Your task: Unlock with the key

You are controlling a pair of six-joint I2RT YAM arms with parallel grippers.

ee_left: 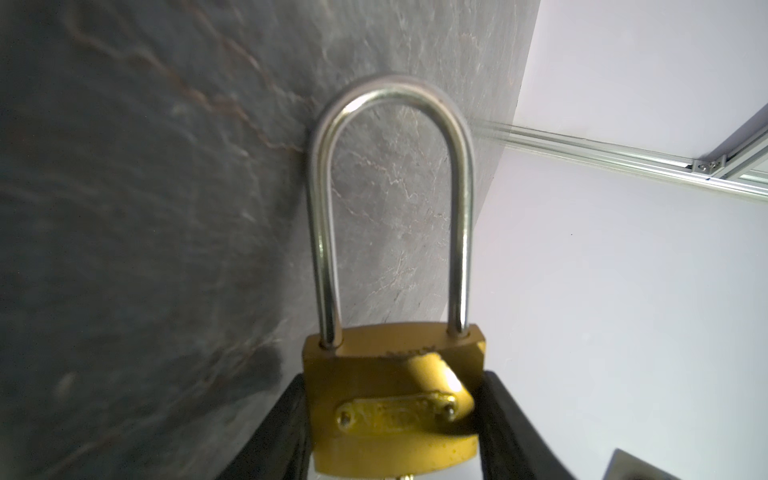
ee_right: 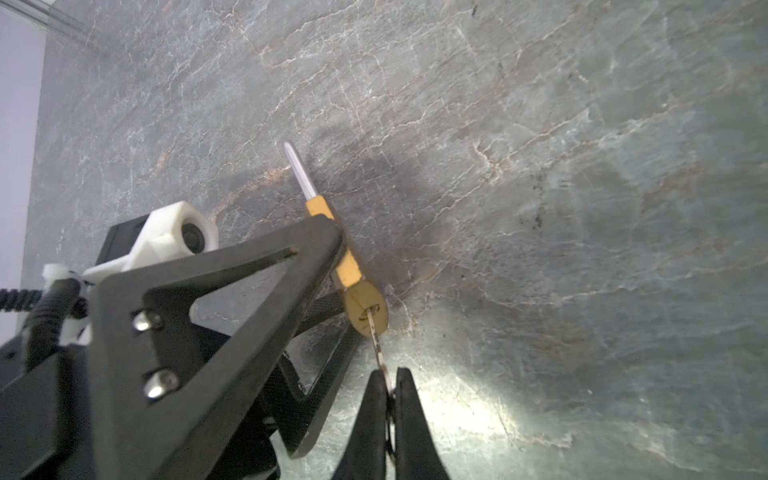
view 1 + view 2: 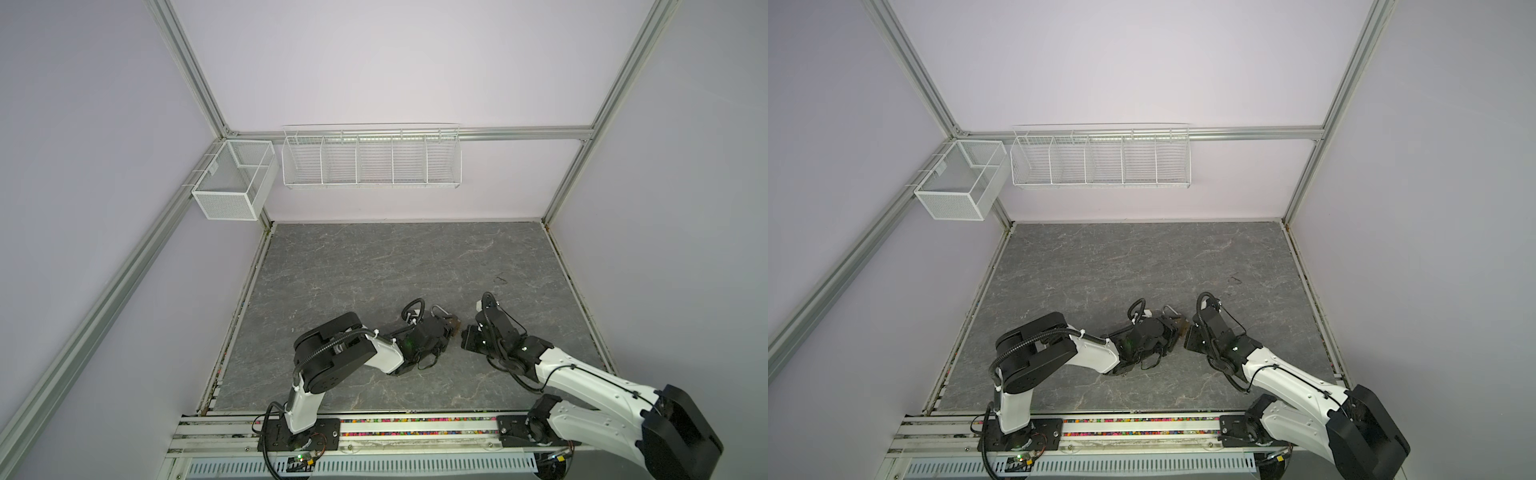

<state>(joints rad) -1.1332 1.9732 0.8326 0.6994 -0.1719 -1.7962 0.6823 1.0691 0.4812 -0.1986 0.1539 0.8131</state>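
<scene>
The left gripper (image 1: 395, 380) pinches the lock (image 1: 390, 432) by its brass body. In the left wrist view one black finger (image 1: 286, 419) presses on each narrow side, low in the frame. The shackle (image 1: 326, 249) rises from the body toward the upper middle of the frame, and both its legs enter the body (so the lock is closed). Behind it is the grey table (image 1: 145, 208). Whether the bow of the shackle touches the table, I cannot tell.

The right gripper (image 2: 390, 376) is pressed together on the key (image 2: 375, 334). In the right wrist view its two fingers meet at the lower middle of the frame and hide the head of the key between them. The thin blade goes up from them into the round keyhole end of the lock, just left of centre. There the lock is seen edge-on, slanting toward the upper left, and a finger of the left gripper crosses in front of it.

In both top views the lock (image 3: 455, 326) (image 3: 1180, 326) is in the lower half, a little right of centre, between the two grippers, which face each other. The key is too small to see there. A wire rack (image 3: 371, 156) and a mesh basket (image 3: 235, 180) hang in the upper left part, well apart from the arms.
</scene>
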